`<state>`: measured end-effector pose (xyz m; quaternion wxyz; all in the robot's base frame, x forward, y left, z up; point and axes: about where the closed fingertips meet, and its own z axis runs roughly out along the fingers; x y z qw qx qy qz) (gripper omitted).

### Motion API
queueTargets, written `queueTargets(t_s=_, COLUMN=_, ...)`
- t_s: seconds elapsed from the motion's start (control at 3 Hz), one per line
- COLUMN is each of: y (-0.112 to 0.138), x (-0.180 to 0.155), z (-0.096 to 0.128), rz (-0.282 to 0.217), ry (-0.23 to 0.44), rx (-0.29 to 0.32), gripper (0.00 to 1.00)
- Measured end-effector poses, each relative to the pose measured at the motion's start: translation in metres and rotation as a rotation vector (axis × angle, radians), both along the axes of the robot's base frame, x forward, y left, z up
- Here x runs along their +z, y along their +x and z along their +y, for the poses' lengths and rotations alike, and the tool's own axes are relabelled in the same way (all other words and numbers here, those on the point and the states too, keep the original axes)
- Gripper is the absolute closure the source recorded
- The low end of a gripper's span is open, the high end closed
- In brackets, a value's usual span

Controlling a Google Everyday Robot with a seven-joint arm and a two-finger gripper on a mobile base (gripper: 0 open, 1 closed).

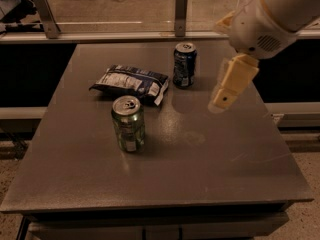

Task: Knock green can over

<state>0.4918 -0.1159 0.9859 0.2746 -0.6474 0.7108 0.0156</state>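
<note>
The green can (128, 124) stands upright on the grey table (200, 169), left of centre, with its silver pull-tab top showing. My gripper (220, 102) hangs from the white arm (265, 19) over the right half of the table. It points down and to the left, above the surface. It is well to the right of the green can and touches nothing.
A dark blue can (184, 65) stands upright at the back centre. A dark chip bag (131, 82) lies between it and the green can. A rail with metal posts (181, 6) runs behind the table.
</note>
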Motion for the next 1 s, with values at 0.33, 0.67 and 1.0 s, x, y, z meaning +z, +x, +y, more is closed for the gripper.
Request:
queueTargets(t_s=0.33, y=0.035, x=0.007, z=0.08, rz=-0.038, ry=0.192, rx=0.125, gripper=0.0)
queueTargets(t_s=0.67, y=0.034, x=0.008, z=0.084, rz=-0.03, ry=0.215, rx=0.124, gripper=0.0)
queueTargets(t_s=1.0, y=0.035, x=-0.019, z=0.082, rz=-0.023, ry=0.266, rx=0.151, gripper=0.0)
